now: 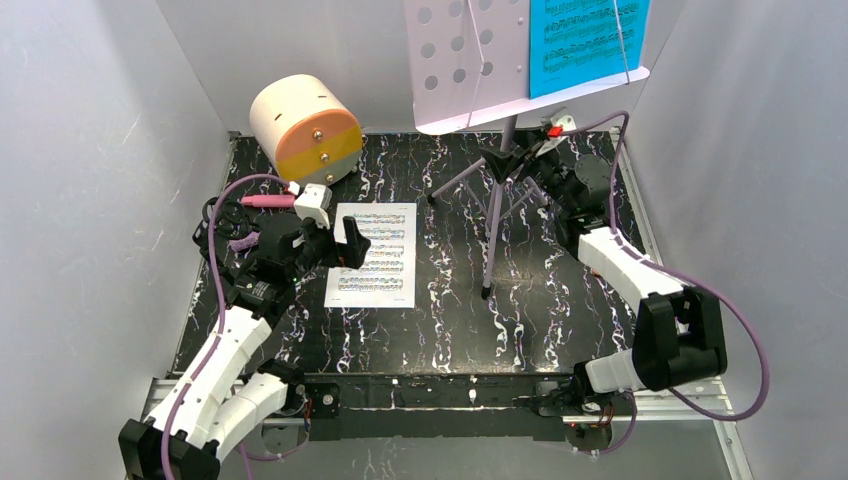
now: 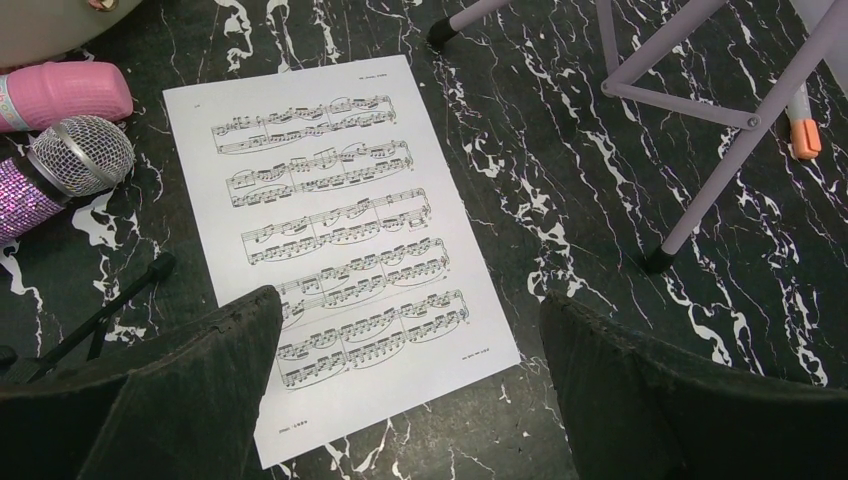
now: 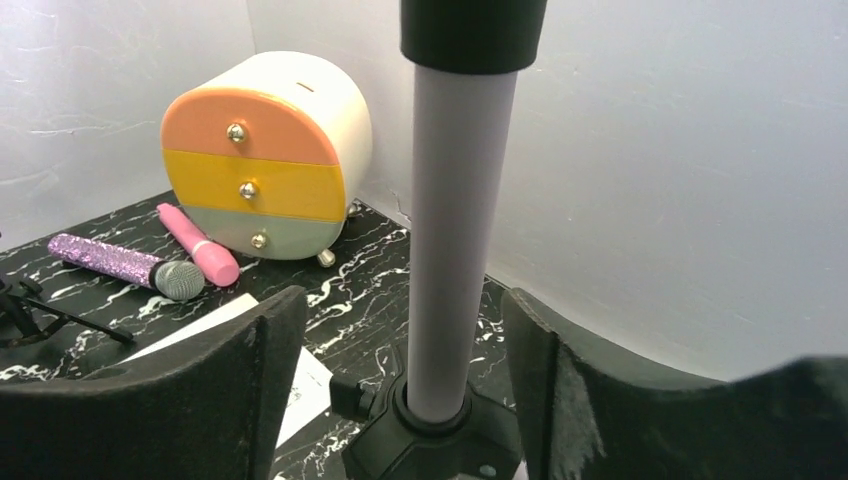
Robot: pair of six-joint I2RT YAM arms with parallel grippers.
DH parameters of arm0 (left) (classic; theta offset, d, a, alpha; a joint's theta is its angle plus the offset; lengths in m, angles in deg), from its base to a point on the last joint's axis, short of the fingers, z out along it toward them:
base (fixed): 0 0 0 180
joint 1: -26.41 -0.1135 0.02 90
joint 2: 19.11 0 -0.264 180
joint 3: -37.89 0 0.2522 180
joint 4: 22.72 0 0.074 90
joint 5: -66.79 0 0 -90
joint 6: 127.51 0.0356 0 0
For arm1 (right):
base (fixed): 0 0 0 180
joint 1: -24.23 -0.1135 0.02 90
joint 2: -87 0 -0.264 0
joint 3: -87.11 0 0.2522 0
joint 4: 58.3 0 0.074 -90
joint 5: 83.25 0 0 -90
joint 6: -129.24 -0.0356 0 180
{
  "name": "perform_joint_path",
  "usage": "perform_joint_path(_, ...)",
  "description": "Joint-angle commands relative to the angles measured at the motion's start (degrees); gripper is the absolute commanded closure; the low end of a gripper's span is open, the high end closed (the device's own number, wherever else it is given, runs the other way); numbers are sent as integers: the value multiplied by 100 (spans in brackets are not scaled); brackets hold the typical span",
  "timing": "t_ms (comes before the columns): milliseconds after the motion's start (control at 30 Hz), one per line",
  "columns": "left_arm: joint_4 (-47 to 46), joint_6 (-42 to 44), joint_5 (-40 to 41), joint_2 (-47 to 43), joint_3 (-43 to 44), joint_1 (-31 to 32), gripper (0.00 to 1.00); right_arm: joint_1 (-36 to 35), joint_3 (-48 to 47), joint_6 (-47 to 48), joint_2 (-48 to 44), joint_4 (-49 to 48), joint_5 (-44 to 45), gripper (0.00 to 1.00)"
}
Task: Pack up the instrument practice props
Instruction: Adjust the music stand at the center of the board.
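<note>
Marble-patterned black table (image 1: 500, 330) holds everything. A lilac perforated music rack on tripod legs (image 1: 470, 60) stands back right with a blue sheet-music page (image 1: 585, 40) on its shelf. The right gripper (image 3: 405, 300) straddles its pole, fingers spread. A cream cylinder box with knobbed orange-grey drawers (image 1: 305, 125) sits back left. A white sheet-music page (image 2: 340, 230) lies flat mid-table beneath the left gripper (image 2: 410, 305), whose fingers are spread wide; the page's small print is unreadable. A pink toy microphone (image 2: 65, 93), a purple glitter silver-headed microphone (image 2: 55, 175) and a thin black tripod (image 2: 100, 315) lie beside it.

Flat white sheet-music page (image 1: 372, 255) well below left pincer (image 1: 335, 247), not touching
</note>
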Motion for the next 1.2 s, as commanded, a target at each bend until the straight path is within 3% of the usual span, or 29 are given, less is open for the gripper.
perform_joint_path(0,83,90,7,-138,-42,57,2,43,-373,-54,385,-722,-337,27)
perform_joint_path(233,92,115,45,-184,-43,116,2,40,-427,-33,560,-765,-514,66)
perform_joint_path(333,99,132,59,-195,-66,147,1,43,-422,132,519,-663,-324,95)
perform_joint_path(367,93,133,61,-198,-68,154,2,45,-408,188,497,-637,-240,99)
perform_joint_path(567,111,142,163,-206,-69,183,2,30,-351,602,306,-448,508,99)
perform_joint_path(900,153,124,351,-181,-71,206,3,-678,-450,1929,188,-577,3477,99)
perform_joint_path(1167,168,122,449,-200,-70,226,3,-979,-544,2101,329,-1062,5250,99)
